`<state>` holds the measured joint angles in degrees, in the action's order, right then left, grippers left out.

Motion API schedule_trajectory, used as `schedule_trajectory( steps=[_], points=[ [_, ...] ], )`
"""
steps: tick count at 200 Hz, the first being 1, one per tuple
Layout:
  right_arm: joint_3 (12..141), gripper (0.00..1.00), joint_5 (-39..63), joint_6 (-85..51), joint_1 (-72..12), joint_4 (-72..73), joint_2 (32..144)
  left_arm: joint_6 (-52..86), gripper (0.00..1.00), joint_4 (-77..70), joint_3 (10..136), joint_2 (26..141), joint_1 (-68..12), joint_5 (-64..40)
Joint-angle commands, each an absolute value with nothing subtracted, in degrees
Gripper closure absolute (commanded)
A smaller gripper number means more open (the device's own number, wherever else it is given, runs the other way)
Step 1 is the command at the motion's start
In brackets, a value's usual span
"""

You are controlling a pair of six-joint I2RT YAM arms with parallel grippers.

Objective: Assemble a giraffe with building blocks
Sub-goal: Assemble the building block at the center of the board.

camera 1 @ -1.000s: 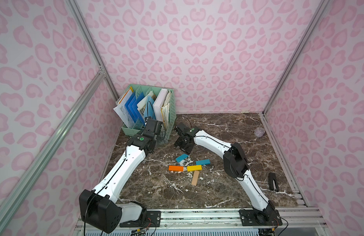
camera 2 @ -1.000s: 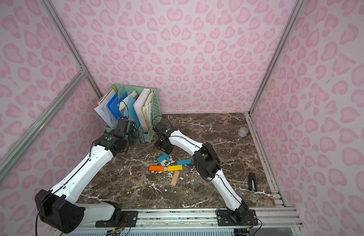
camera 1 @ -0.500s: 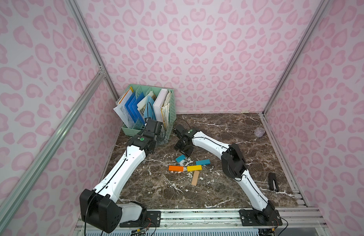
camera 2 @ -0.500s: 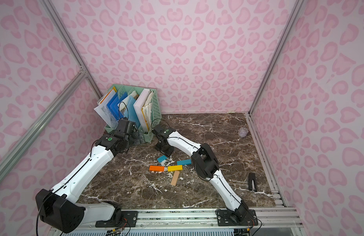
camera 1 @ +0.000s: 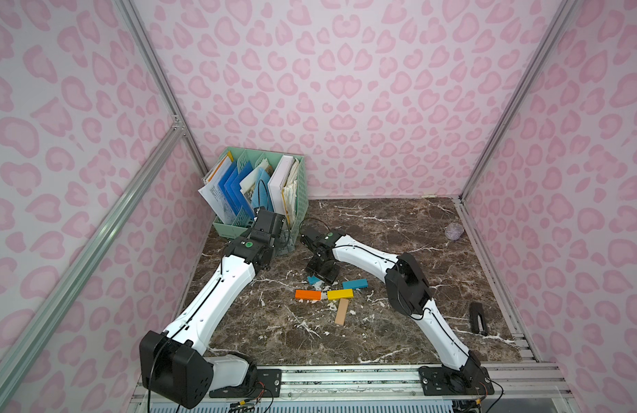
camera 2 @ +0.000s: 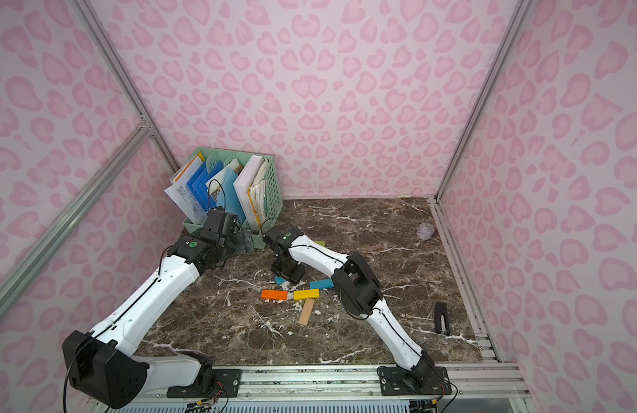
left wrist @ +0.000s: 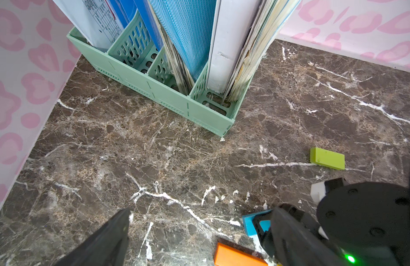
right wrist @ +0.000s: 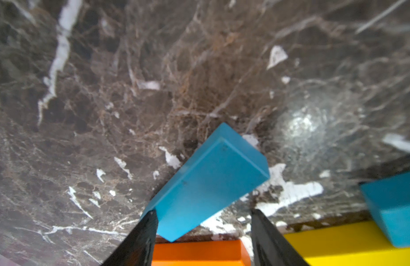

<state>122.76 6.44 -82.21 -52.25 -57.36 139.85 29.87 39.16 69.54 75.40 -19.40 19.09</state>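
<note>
The building blocks lie loose on the marble table, and no giraffe shape shows. An orange block (camera 1: 307, 294), a yellow block (camera 1: 340, 294) and a teal block (camera 1: 355, 284) sit close together, with a tan block (camera 1: 342, 311) in front of them. A lime-green block (camera 2: 320, 243) lies apart behind my right arm. My right gripper (camera 1: 320, 277) points down over a second teal block (right wrist: 208, 179). That block lies slantwise between the open jaws; one finger (right wrist: 148, 225) touches its corner and the other stands apart. My left gripper (left wrist: 199, 230) hangs wide open and empty beside the rack.
A mint-green file rack (camera 1: 298, 200) full of folders and papers stands in the back left corner, right behind my left wrist. A small black object (camera 1: 477, 318) lies near the right edge. A clear little ball (camera 1: 454, 230) rests at the back right.
My right gripper has come down and forward onto the slanted teal block, and its jaws have narrowed a little. The left arm has not moved.
</note>
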Motion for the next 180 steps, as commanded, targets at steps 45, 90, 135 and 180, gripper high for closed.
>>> schedule_trajectory(
  steps=[45, 90, 135, 180],
  points=[
    [121.1, 0.38, 4.7, -81.8, -51.0, -56.9, 141.5, 29.7, 0.01, 38.2, 68.7, 75.1, -19.3, 18.6],
    [121.1, 0.34, 5.4, -81.2, -51.1, -56.3, 141.4, 29.5, 0.01, 38.3, 68.5, 75.4, -19.3, 18.8],
    [118.9, 0.33, 7.2, -81.3, -50.0, -54.1, 140.2, 29.9, 0.01, 38.1, 68.3, 75.8, -19.3, 18.2],
    [118.9, 0.43, 9.7, -80.3, -48.9, -55.7, 141.4, 29.4, 0.01, 38.4, 67.9, 75.2, -19.3, 18.3]
  ],
)
